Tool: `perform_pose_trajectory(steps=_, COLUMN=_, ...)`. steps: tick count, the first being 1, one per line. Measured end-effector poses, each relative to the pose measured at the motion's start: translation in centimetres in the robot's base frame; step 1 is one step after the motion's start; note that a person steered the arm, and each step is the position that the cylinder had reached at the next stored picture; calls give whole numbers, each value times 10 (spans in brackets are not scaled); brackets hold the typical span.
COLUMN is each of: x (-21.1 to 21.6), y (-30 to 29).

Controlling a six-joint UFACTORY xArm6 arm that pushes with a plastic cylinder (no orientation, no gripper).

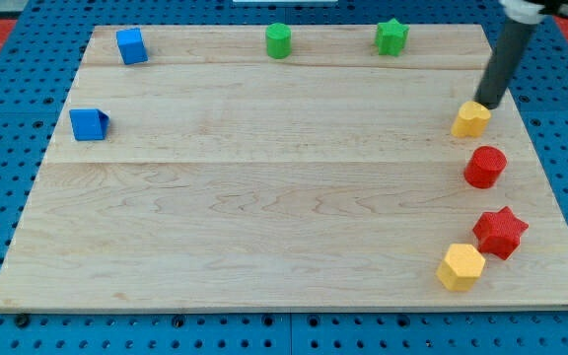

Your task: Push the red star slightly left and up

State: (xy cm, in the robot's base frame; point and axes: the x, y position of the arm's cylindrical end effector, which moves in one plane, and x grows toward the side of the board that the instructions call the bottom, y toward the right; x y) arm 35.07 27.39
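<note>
Up by the board's (264, 197) right edge: my tip (488, 106), a bare rod, no hand to spread or pinch, touching yellow heart-like block (470, 119). Below, red cylinder (484, 167). Further down, red star (501, 233), beside yellow hexagon (461, 266). Along top: blue cube (131, 45), green cylinder (279, 40), green star (391, 36). Left: another blue block (89, 124).

On the table (264, 197), the red star (500, 233) lies toward 4 o'clock, the yellow hexagon (461, 266) just beside it at its 8 o'clock, the red cylinder (484, 167) at its 12 o'clock, the yellow block (470, 119) farther along, and my tip (487, 105) at that block's 1 o'clock edge.
</note>
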Motion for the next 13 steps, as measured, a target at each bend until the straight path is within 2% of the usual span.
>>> perform_pose_trajectory(steps=1, x=-7, y=63)
perform_pose_trajectory(steps=3, x=-5, y=72)
perform_pose_trajectory(steps=5, x=40, y=71)
perform_pose_trajectory(steps=6, x=91, y=68)
perform_pose_trajectory(steps=10, x=131, y=72)
perform_pose_trajectory(steps=11, x=178, y=55)
perform_pose_trajectory(steps=12, x=208, y=45)
perform_pose_trajectory(steps=13, x=210, y=29)
